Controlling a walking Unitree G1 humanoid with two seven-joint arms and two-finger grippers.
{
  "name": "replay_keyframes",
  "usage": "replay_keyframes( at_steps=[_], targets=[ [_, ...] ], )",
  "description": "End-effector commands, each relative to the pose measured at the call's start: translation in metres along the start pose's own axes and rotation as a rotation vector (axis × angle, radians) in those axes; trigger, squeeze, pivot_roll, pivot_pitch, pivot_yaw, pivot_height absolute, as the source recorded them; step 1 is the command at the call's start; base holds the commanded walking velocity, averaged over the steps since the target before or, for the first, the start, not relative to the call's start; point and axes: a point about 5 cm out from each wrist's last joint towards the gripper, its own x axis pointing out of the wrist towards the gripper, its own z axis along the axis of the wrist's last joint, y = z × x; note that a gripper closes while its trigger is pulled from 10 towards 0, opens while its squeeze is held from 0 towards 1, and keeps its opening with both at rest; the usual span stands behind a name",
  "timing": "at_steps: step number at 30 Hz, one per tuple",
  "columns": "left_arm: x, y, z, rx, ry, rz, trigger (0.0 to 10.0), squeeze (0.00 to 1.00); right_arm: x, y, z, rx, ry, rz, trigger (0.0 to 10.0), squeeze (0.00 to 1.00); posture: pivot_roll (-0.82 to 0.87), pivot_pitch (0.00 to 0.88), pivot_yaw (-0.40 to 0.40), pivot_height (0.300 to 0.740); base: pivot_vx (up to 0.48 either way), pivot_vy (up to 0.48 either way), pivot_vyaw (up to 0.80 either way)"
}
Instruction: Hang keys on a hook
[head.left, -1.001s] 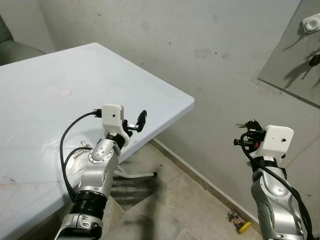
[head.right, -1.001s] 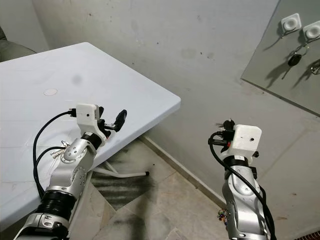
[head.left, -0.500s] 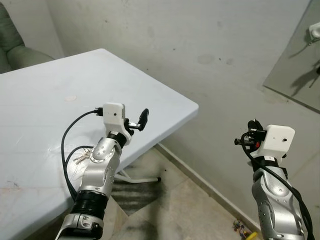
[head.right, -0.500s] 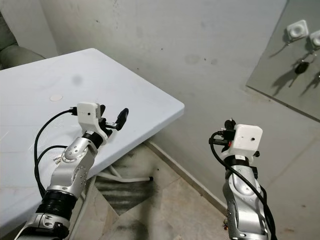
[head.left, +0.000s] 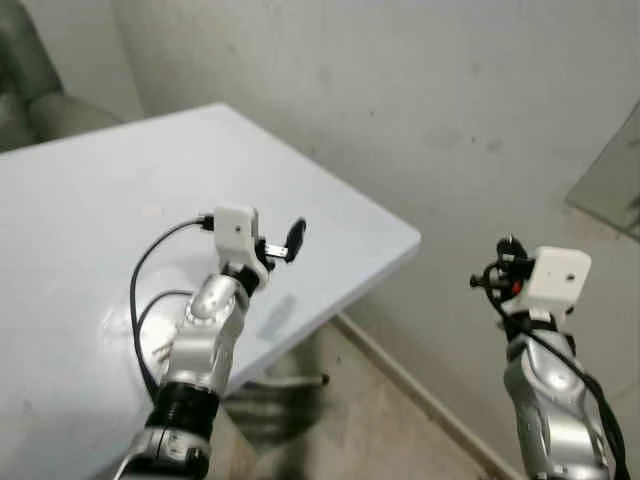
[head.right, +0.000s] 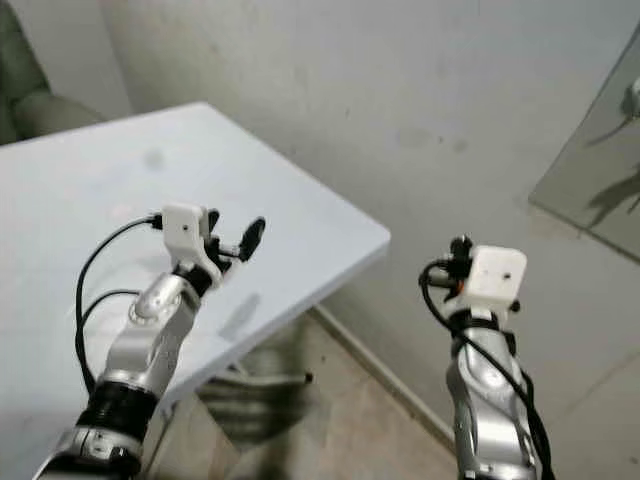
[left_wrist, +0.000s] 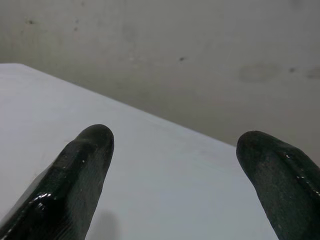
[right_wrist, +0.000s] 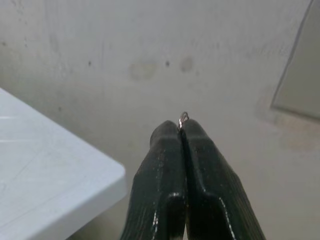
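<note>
my right gripper (right_wrist: 182, 131) was pressed together on a small metal ring (right_wrist: 183, 119), which i judged to be the key ring; the keys themselves i could not see. hanging was still to do. my left gripper (left_wrist: 175, 165) was spread over the white table (head.left: 90, 200). the head views were blurred, with the grey panel (head.right: 600, 170) at their edge.

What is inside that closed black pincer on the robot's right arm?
The right tool is shut, and a small loop of metal ring pokes out at its tips. Whatever hangs from the ring is covered by the fingers.
</note>
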Motion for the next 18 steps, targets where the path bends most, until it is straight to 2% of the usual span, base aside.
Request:
replay_keyframes(
  at_steps=[1,18],
  targets=[
    [0.0028,-0.0077,0.0018,0.002,-0.003,-0.022,10.0,0.00,0.0001,-0.0082,0.0035,-0.015,-0.010,-0.020,10.0,0.00,0.02,0.055,-0.037,0.740,0.285,0.000,-0.71],
    [0.0017,-0.0071,0.0018,0.007,0.001,-0.020,10.0,0.00,-0.0003,-0.0073,0.0027,-0.015,-0.005,-0.018,10.0,0.00,0.03,0.058,-0.040,0.740,0.288,0.000,-0.71]
  ],
)
